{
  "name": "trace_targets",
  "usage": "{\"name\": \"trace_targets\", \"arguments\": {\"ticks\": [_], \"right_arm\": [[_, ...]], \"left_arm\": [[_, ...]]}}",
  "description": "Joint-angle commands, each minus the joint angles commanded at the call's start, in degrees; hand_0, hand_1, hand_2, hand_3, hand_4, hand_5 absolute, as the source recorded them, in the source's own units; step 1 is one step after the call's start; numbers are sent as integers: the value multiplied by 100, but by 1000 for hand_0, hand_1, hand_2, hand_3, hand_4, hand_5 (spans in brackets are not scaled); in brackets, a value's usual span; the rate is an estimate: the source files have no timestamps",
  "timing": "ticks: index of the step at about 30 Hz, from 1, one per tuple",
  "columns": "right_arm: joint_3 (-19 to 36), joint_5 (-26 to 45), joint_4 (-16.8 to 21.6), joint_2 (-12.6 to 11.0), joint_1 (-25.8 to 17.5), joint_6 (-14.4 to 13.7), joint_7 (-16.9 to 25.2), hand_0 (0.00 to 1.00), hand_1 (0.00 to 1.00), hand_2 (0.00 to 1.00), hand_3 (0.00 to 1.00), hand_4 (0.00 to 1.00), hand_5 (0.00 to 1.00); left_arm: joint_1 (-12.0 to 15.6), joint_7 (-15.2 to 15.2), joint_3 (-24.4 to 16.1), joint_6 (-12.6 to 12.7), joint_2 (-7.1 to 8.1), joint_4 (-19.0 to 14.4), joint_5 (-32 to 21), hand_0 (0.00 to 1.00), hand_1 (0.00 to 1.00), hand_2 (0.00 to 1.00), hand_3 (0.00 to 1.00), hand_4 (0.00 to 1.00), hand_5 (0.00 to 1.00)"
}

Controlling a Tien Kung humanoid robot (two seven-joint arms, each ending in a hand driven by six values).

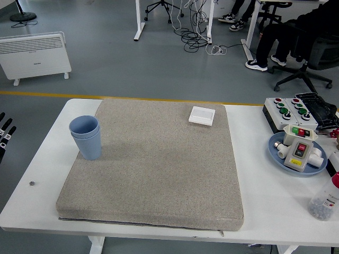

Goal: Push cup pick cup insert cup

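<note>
Two blue cups (86,136) stand nested, one inside the other, upright on the left side of the grey mat (159,169). Only the fingertips of my left hand (5,132) show at the far left edge, beside the table and well left of the cups; they are spread and hold nothing. My right hand is out of the picture.
A small white square box (202,115) lies at the mat's far edge. On the right are button boxes (290,110), a blue plate (280,156) with a switch unit, and a clear bottle (326,200). A small screw (32,183) lies at the left.
</note>
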Motion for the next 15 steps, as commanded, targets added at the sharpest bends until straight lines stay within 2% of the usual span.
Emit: {"name": "trace_targets", "arguments": {"ticks": [3,4,9,10,15], "right_arm": [[-8,18,0,0,-4,-3,4,760,648,669,611,189,612],[3,-3,0,-2,-9,-3,0,760,647,670,611,187,615],[17,-23,0,-4,-29,-4,-3,760,647,670,611,187,615],[19,-29,0,-6,-36,-3,-3,760,647,670,610,185,616],[12,-30,0,-17,-54,-5,4,760,647,670,610,185,616]], "left_arm": [[-2,-73,54,19,-16,40,-99,955,876,906,783,765,998],[4,-134,88,-23,-32,54,-156,892,854,898,841,762,998],[15,-185,83,-69,-72,86,-190,892,854,898,841,762,998],[26,-206,104,-91,-62,106,-199,824,785,804,752,759,998],[111,-229,307,-219,118,117,-223,824,785,804,752,759,998]]}}
